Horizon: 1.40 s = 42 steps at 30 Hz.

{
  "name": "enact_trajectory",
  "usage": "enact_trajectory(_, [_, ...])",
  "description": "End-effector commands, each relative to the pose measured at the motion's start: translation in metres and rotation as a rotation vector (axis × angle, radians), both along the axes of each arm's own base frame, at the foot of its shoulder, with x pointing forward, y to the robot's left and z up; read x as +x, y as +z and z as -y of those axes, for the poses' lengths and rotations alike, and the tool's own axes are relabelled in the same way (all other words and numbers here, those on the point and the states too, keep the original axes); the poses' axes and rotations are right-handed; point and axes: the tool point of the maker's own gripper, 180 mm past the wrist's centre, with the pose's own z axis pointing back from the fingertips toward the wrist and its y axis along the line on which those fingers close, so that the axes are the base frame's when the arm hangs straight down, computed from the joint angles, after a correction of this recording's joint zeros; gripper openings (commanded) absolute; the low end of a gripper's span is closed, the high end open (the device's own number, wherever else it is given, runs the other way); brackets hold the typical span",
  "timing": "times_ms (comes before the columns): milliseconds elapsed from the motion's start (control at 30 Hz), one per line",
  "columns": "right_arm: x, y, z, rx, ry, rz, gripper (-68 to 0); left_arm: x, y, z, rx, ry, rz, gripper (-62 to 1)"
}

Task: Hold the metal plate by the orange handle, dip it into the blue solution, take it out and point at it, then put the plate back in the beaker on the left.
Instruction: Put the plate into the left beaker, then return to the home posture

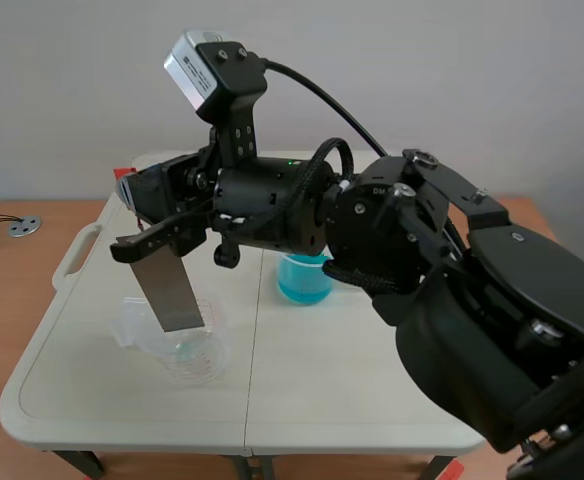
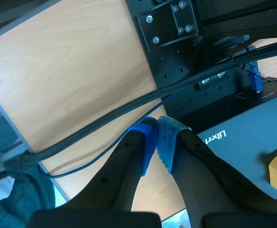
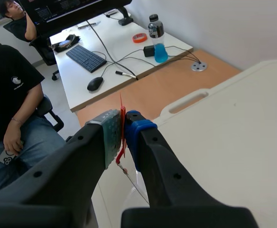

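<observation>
Two grippers are showing, one per arm. In the left wrist view, the left gripper (image 2: 157,127) is hanging away from the table over pale wood and black hardware. Its fingers (image 2: 145,142) are clenched pad to pad on nothing, with one braided cable running just beyond them.

On the white table (image 1: 352,390), bare surface is lying open along the near edge and across the right half. Two beakers are standing on it, well apart. One clear beaker (image 1: 187,350) is sitting on the left half, with room between it and the table's left and near edges.

One metal plate (image 1: 172,290) is hanging tilted over this beaker. Its lower edge is reaching the rim, though whether it is inside cannot be told.

The right arm is reaching in from the right across the middle. The fingers of the right gripper (image 3: 123,124) are grasping the plate's thin orange handle (image 3: 122,108).

Farther back, by the table's middle seam, one beaker of blue solution (image 1: 304,282) is standing half hidden behind that arm.

Beyond the table's left edge, two people are sitting beside a second table (image 3: 129,52).
</observation>
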Motion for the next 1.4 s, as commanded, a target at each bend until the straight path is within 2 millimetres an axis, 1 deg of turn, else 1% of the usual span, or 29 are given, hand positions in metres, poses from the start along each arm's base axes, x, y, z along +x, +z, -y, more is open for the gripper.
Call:
enact_trajectory(0, [0.004,0.009,-0.004,0.043,-0.004,0.004,-66.2,-0.003,0.002,0.002,-0.008,0.0,-0.004,-57.9])
enact_trajectory(400, [0.005,-0.031,-0.009,0.024,-0.02,-0.118,-66.2,-0.004,0.002,0.001,-0.007,-0.001,-0.006,-58.0])
enact_trajectory(533, [0.005,-0.04,-0.01,0.022,-0.024,-0.142,-66.2,-0.004,0.002,0.001,-0.007,-0.001,-0.006,-58.0])
enact_trajectory(1067, [0.006,-0.039,-0.009,0.029,-0.028,-0.139,-66.2,-0.003,0.002,0.001,-0.007,-0.001,-0.004,-57.9])
enact_trajectory(1233, [0.006,-0.039,-0.009,0.028,-0.028,-0.14,-64.9,-0.004,0.001,0.0,0.007,-0.022,-0.001,-57.7])
enact_trajectory(1267, [0.006,-0.039,-0.009,0.028,-0.028,-0.139,-64.9,-0.004,0.001,0.0,0.008,-0.023,-0.003,-56.3])
enact_trajectory(1300, [0.007,-0.039,-0.009,0.028,-0.028,-0.137,-64.8,-0.005,0.001,0.0,0.009,-0.023,-0.005,-53.7])
enact_trajectory(1367, [0.007,-0.038,-0.009,0.028,-0.028,-0.136,-63.7,-0.005,0.001,0.0,0.009,-0.024,-0.005,-46.2])
